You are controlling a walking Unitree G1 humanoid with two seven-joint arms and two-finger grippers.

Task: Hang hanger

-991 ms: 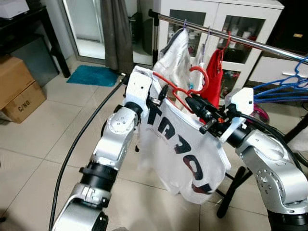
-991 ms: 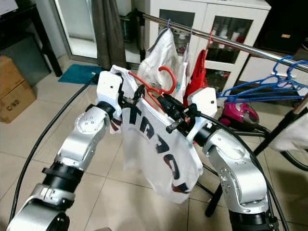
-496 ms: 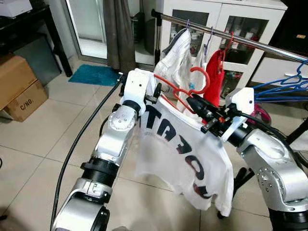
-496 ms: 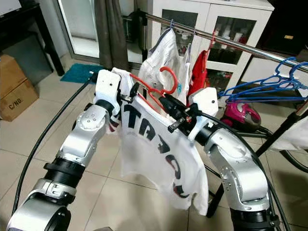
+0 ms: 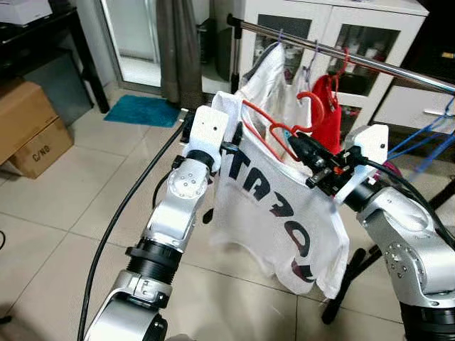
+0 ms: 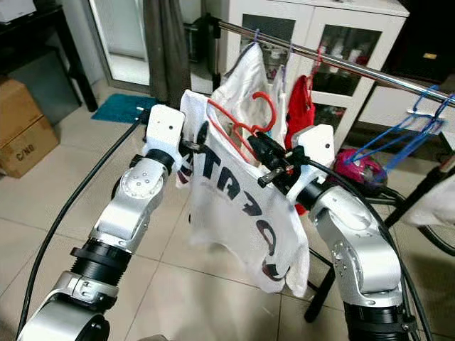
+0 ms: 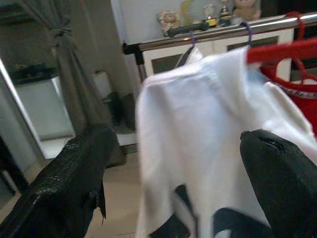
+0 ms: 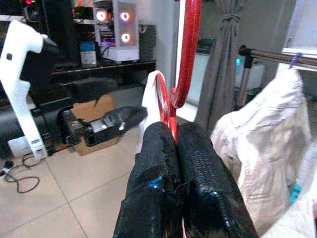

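Observation:
A red hanger [image 5: 313,108] carries a white T-shirt [image 5: 277,206] with black letters. My right gripper [image 5: 297,147] is shut on the hanger's neck just below the hook, which the right wrist view shows as the red hook [image 8: 188,49] rising from the closed fingers [image 8: 198,148]. The left gripper [image 5: 232,142] is open at the shirt's left shoulder; in the left wrist view the white cloth [image 7: 198,124] lies between its spread fingers [image 7: 84,158]. The hook sits a little below and in front of the metal rail [image 5: 341,53].
On the rail hang a white garment [image 5: 274,67] and a red one [image 5: 330,117], with blue hangers [image 5: 426,138] further right. Behind stands a white cabinet [image 5: 320,25]. A black cable [image 5: 121,213], a cardboard box [image 5: 32,131] and a teal mat [image 5: 142,111] lie on the left floor.
Both arms have carried the hanger and shirt slightly to the right. The shirt's hem has swung back and forth. The view has shifted slightly.

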